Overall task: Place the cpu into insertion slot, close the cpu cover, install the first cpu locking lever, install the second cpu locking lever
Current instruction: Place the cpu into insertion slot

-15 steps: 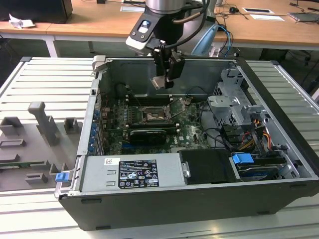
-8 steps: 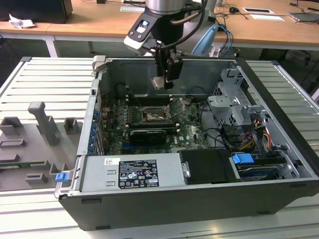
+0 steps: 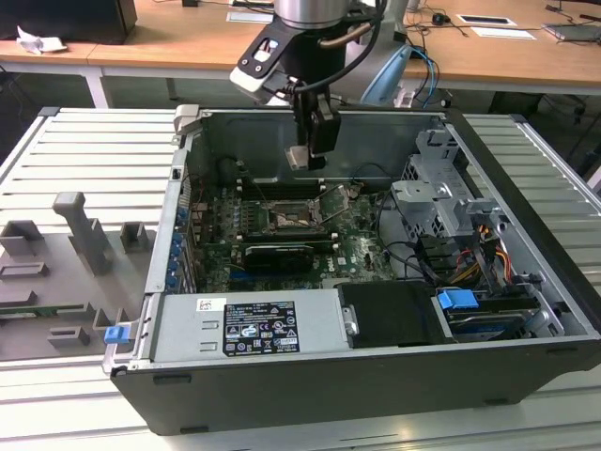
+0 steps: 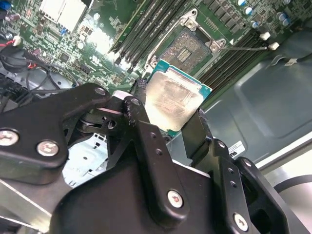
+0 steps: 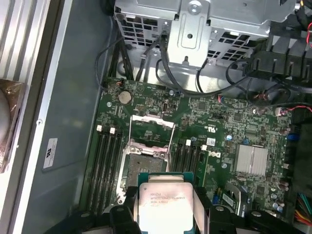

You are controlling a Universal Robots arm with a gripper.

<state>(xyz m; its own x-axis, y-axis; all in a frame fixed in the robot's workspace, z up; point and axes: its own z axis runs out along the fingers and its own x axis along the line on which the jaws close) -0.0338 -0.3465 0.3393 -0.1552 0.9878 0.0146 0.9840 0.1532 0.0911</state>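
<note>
Between my gripper's (image 4: 170, 109) fingers the cpu (image 4: 173, 100) is clamped by two opposite edges, silver top turned toward both wrist cameras. It hangs over the board, clear of the bare insertion slot (image 5: 146, 163). I see the cpu cover (image 3: 333, 202) raised open toward the exterior view's right.

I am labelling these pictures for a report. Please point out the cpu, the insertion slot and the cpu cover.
the cpu (image 5: 165, 204), first wrist view: middle of its silver top.
the insertion slot (image 5: 142, 165), first wrist view: its dark pin field.
the cpu cover (image 5: 151, 119), first wrist view: frame bar farthest from the slot.
</note>
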